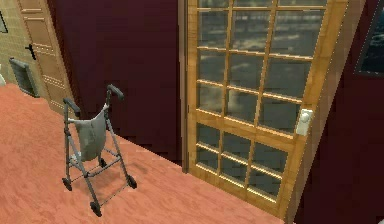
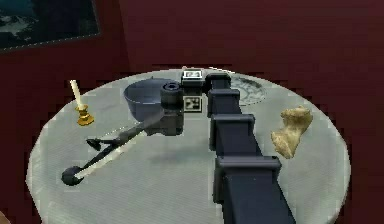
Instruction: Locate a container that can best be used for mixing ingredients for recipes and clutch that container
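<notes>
Robot arm (image 2: 240,160) reaching over a round surface (image 2: 330,170) that carries a dark bowl (image 2: 143,97).
From the left: a candle (image 2: 78,103) in a gold holder; the gripper (image 2: 82,162), whose thin fingers (image 2: 110,145) may or may not hold something, I cannot tell; the bowl behind its body; a tan lump (image 2: 293,130).

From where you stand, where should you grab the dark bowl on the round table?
Probably the bowl by its rim, from above: it sits upright and open-topped on the table, likely too wide to take whole. Choose the near edge, away from the candle.
</notes>
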